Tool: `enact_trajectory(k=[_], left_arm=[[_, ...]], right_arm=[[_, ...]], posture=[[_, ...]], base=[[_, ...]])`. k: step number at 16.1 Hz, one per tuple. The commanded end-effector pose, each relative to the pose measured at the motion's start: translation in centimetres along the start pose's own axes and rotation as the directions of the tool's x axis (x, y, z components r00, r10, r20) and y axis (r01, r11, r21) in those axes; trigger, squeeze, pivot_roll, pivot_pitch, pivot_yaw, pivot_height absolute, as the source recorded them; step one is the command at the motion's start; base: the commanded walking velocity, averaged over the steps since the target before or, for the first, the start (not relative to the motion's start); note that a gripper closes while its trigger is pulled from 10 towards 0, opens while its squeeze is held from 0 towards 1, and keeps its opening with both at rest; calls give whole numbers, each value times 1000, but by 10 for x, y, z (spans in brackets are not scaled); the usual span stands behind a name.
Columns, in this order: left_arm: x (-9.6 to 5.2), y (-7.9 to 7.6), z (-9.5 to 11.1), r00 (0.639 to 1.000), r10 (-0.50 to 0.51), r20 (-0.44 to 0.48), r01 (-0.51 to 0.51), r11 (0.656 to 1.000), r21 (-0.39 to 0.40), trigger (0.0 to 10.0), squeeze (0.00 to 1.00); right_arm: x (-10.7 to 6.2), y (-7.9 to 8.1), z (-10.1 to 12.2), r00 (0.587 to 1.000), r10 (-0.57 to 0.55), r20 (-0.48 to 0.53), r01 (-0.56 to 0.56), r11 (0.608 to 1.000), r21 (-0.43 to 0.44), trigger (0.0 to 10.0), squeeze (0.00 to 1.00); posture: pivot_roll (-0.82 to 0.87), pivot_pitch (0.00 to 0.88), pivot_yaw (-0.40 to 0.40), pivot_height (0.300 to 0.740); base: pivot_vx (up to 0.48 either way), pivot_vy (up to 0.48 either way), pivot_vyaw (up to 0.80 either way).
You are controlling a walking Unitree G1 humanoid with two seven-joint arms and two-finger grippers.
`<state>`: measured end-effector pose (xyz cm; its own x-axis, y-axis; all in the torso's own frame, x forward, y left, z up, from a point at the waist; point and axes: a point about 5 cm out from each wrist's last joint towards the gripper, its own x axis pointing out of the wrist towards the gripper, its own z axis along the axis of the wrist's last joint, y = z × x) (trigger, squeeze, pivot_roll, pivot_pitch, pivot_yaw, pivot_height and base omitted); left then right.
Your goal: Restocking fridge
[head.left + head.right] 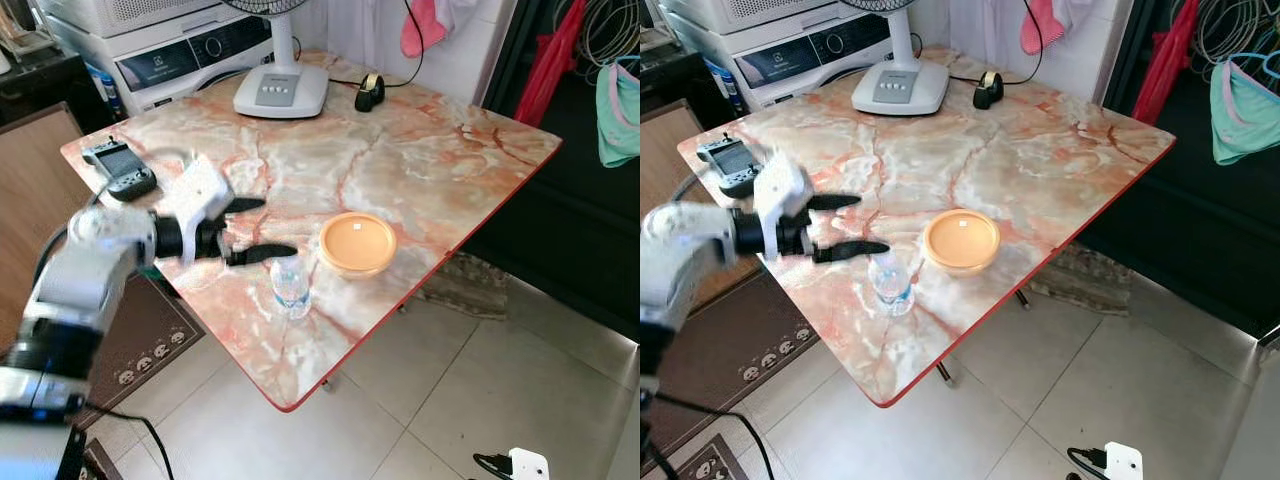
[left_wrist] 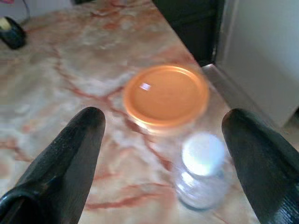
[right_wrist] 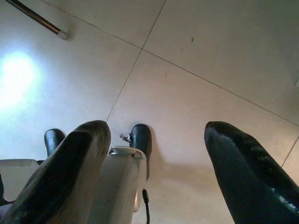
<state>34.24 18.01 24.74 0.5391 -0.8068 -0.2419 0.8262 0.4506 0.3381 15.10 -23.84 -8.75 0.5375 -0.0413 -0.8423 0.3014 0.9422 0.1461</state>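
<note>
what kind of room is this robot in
Probably a laundry or utility corner of a home, not a proper kitchen. A washing machine stands behind the marble-patterned table, clothes hang at the right, and a fan base sits on the table. The left hand reaches toward a water bottle.

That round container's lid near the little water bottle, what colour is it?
Orange. The lid shows best in the left wrist view, just beyond the water bottle.
</note>
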Motion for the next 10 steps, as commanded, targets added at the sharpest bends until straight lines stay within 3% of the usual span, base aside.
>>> enact_trajectory(k=[1, 2, 5, 9, 10], left_arm=[[1, 1, -1, 1000, 0, -28, 0, 1000, 3, 10000, 1000], [4, 4, -3, 997, 18, -80, -18, 1000, -9, 10000, 0], [9, -2, 10, 997, -75, -34, 73, 995, -61, 10000, 0], [15, -2, 38, 997, -72, -19, 70, 995, -76, 10000, 0], [16, 0, 36, 996, -29, -86, 23, 998, -64, 10000, 0]], right_arm=[[-1, -3, -4, 1000, -9, -12, 9, 1000, 0, 10000, 0], [-1, -3, -3, 1000, -9, -13, 9, 1000, -6, 10000, 0], [-1, -3, -3, 1000, -9, -10, 9, 1000, -4, 10000, 0], [-1, -3, -3, 1000, -9, -10, 9, 1000, -4, 10000, 0], [-1, -3, -3, 1000, -9, -11, 9, 1000, -5, 10000, 0]], posture=[[213, 95, 11, 740], [213, 95, 11, 740], [212, 113, 10, 740], [215, 116, 10, 740], [215, 116, 11, 740]], base=[[0, 0, 0], [0, 0, 0], [0, 0, 0], [0, 0, 0], [0, 0, 0]])
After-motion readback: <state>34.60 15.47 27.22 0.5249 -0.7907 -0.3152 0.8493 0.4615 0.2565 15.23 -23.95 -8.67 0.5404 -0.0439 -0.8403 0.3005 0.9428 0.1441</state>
